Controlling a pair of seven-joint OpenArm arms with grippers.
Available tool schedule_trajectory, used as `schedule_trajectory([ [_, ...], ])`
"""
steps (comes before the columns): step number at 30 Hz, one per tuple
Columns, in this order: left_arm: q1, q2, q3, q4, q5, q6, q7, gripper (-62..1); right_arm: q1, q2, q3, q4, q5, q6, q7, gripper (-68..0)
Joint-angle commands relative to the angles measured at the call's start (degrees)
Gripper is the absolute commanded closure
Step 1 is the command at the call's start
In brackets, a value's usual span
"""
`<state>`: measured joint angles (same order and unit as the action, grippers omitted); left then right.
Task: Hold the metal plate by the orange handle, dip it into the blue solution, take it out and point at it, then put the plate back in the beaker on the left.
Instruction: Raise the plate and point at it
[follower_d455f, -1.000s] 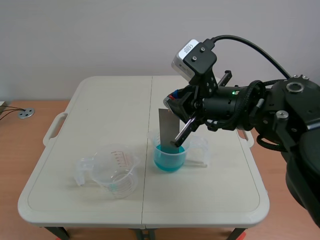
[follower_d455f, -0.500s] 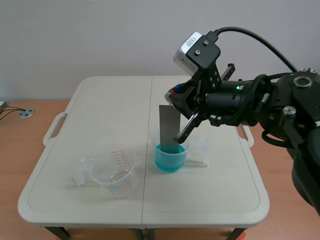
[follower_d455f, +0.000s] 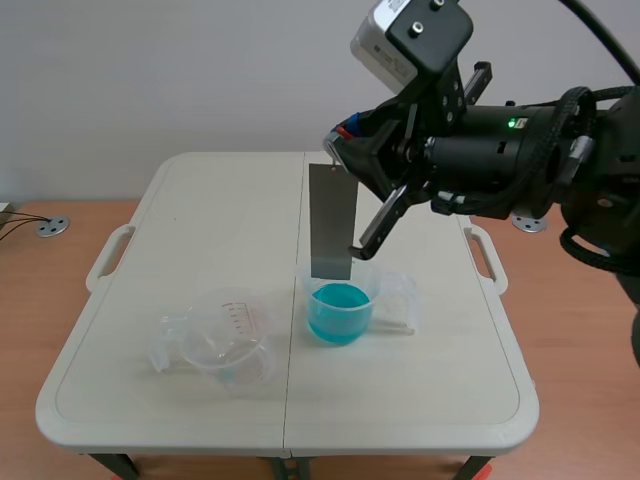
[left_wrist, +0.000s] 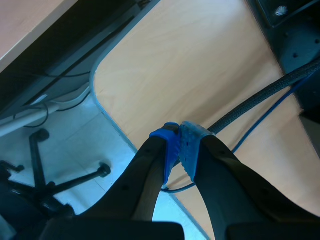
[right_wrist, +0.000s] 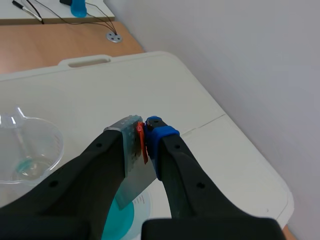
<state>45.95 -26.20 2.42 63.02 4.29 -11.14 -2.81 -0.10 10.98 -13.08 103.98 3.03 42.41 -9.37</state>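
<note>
One grey metal plate (follower_d455f: 330, 222) hangs over the clear beaker of blue solution (follower_d455f: 340, 312).
The right wrist view shows the right gripper (right_wrist: 142, 131) pinching its orange handle (right_wrist: 142, 145); the left wrist view shows the left gripper (left_wrist: 177, 145) closed, empty.

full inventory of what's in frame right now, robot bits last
table: 1, cream, under both beakers
metal plate: 1, grey, hanging upright over the blue beaker
orange handle: 1, orange, at the plate's top
blue beaker: 1, clear with blue solution, table centre
left beaker: 1, clear, left of the blue beaker
desk sockets: 2, grey, desk left and right of the table
chair base: 1, black, on the floor
right gripper: 1, black, jaws shut on the orange handle
left gripper: 1, black, jaws shut on nothing, off the table
</note>
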Motion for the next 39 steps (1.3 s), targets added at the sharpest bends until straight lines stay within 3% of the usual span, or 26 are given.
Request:
schedule_trajectory([
  [1,0.5,-0.5,-2.7,2.1,-0.2,-0.1,-0.4,-1.5,0.3,0.3,0.4,2.0,0.7,0.3,0.3,-1.5],
  [12,0.5,-0.5,-21.5,13.5,-0.2,0.1,-1.0,-1.5,0.1,0.3,0.4,10.2,4.3,0.3,-5.1,-1.5],
  [19,-1.4,-0.5,-27.7,21.2,-0.2,-0.2,-8.5,-1.5,0.1,0.3,0.7,13.5,6.7,0.3,-7.5,-1.5],
  [26,-13.2,-0.5,-23.6,22.5,-0.2,-5.6,-9.6,-1.5,0.1,0.3,2.8,15.0,8.2,0.3,-7.7,-1.5],
  [39,-33.0,-0.3,-1.4,22.1,-0.2,-12.7,-6.1,-1.5,0.1,0.3,3.4,15.1,8.1,0.3,-7.7,-1.5],
])
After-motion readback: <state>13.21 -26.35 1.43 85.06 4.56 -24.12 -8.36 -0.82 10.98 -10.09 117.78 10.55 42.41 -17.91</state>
